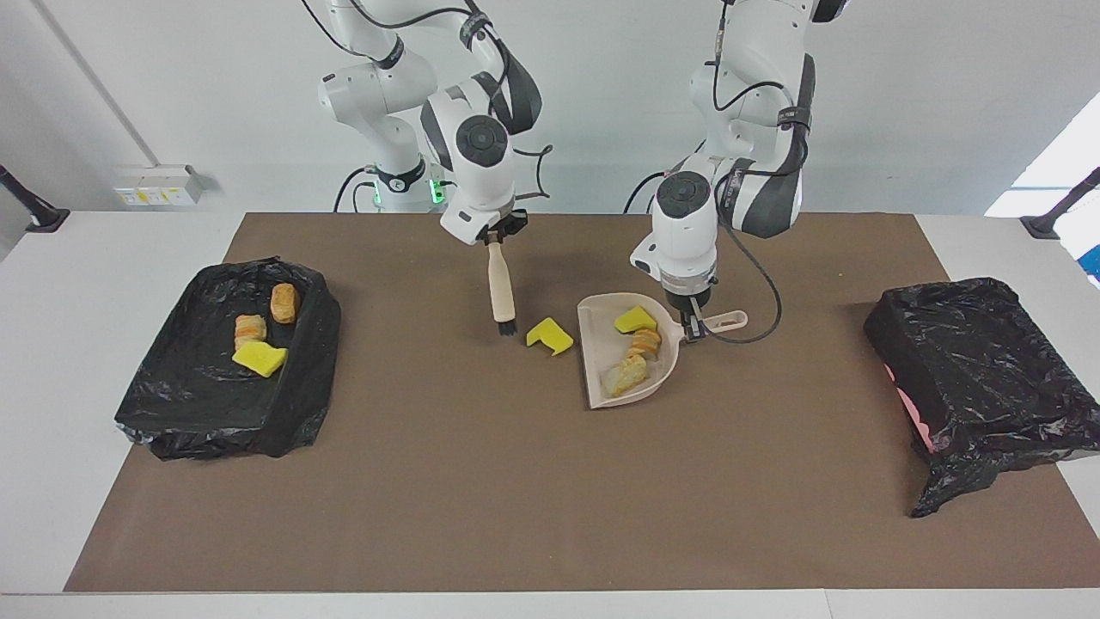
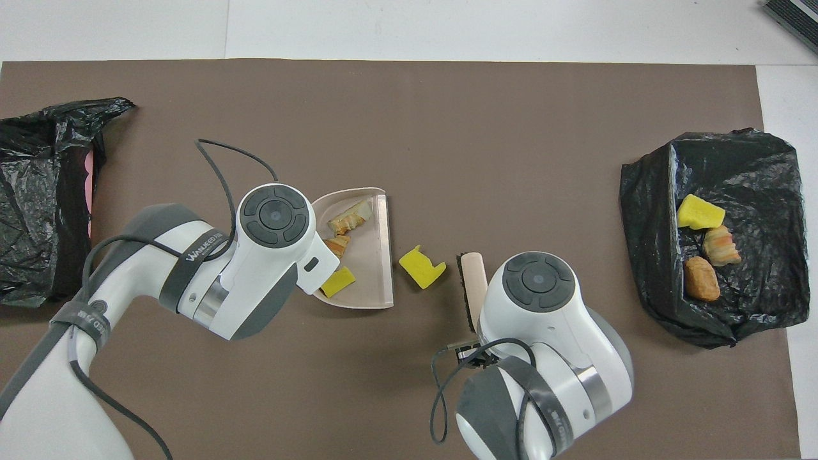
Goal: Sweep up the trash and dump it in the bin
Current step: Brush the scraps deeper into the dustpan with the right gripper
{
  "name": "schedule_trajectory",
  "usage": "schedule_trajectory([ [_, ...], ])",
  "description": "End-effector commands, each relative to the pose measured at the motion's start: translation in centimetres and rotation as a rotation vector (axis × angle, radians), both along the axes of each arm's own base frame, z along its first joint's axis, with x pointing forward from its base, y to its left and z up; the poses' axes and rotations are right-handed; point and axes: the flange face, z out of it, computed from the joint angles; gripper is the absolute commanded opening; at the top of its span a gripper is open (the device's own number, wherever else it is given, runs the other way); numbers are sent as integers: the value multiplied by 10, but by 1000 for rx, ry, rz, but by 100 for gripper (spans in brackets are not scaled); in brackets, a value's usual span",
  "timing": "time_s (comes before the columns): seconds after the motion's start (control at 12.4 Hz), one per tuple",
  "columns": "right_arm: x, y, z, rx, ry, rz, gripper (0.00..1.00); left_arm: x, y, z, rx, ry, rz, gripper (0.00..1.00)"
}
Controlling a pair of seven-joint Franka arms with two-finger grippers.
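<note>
Readable text: white lettering on the dark band round the left arm (image 2: 192, 249), left of centre in the overhead view, looks like "WANJEED"; the last letters are uncertain. Same kind of lettering on the band of the right arm (image 2: 557, 418) at the bottom of that frame, too foreshortened to read. Wall socket plate (image 1: 155, 196) at the left edge of the facing view has yellow stickers, illegible. Nothing else legible.
</note>
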Motion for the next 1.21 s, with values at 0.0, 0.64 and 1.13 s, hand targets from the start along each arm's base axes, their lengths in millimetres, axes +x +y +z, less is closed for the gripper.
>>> schedule_trajectory([
  [0.0,12,1,-20,-8,-14,10,0,-20,6,-13,-15,-18,-32,0],
  [0.64,-3,87,-28,329,13,-111,0,-21,8,-18,-13,-13,-25,0],
  [1.13,23,117,44,426,38,-254,0,-17,13,-18,-20,-20,-15,0],
])
